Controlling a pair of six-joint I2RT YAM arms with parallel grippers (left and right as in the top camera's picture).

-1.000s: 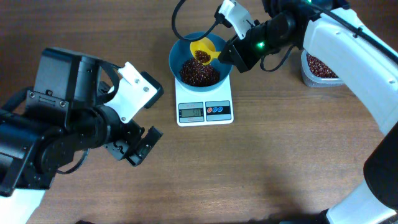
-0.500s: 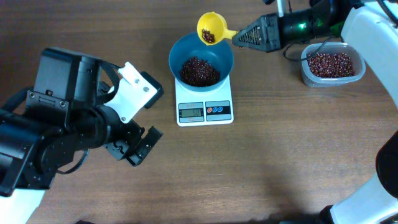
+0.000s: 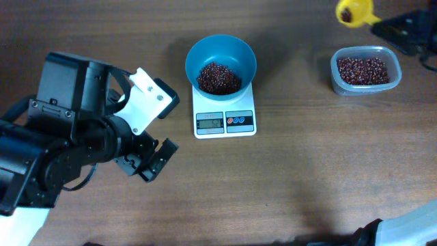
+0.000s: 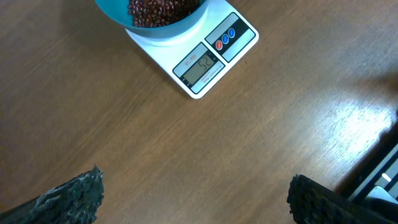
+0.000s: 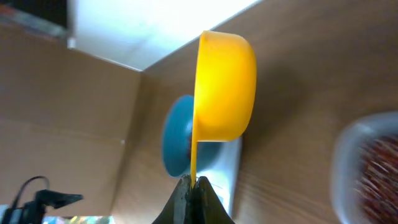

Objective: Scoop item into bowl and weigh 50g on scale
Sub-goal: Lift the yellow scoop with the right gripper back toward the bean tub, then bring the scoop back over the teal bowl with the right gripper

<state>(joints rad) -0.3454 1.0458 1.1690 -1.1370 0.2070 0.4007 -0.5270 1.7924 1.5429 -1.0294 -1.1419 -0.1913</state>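
One yellow scoop (image 3: pixel 355 11), pinched in right gripper (image 5: pixel 193 185), at far right corner. Bowl (image 3: pixel 220 49) on scale (image 3: pixel 225 123) lies leftward; right arm nearer.

Beans (image 3: pixel 219 78) in bowl (image 3: pixel 235 49), bowl on scale (image 3: pixel 224 122); tub (image 3: pixel 336 75) well right of scale.

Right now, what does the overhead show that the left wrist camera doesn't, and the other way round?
Overhead only: the yellow scoop, held by the right hand at the picture's top right, and the clear tub of beans.

Left wrist only: no extra objects, just a closer look at the display of the scale. The digits are too blurred to read for sure.

Both: the blue bowl holding beans on the scale, and the open left hand.
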